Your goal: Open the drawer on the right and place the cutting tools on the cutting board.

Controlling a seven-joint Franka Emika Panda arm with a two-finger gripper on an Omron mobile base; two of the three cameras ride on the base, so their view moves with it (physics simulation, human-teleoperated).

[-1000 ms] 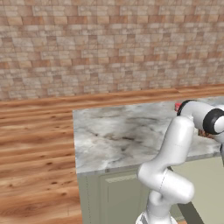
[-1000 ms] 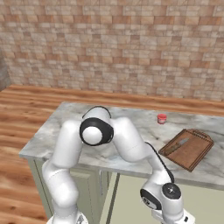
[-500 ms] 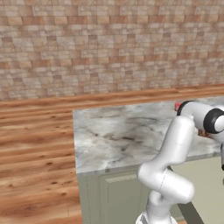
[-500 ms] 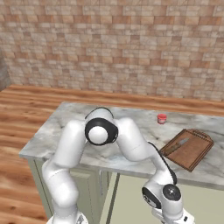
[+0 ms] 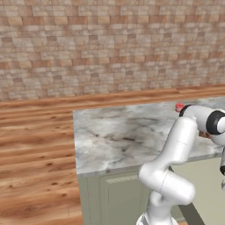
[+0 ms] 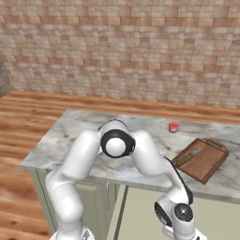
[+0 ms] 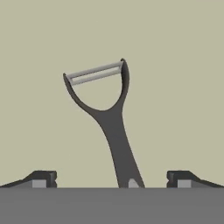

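Marble counter (image 6: 70, 136) carries the cutting board (image 6: 208, 161) at its far right, with probably a knife (image 6: 190, 155) on it and a small red cup (image 6: 173, 126) nearby. Below, the gripper (image 7: 111, 178) is spread wide over a dark peeler (image 7: 105, 109) lying on a plain beige surface.

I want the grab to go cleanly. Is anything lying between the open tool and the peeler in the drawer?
Nothing visible does. In the hand view the dark peeler lies alone on the plain beige drawer floor, its handle running down between the spread fingertips of the tool.

No readable text, labels, brands, numbers, signs anywhere.
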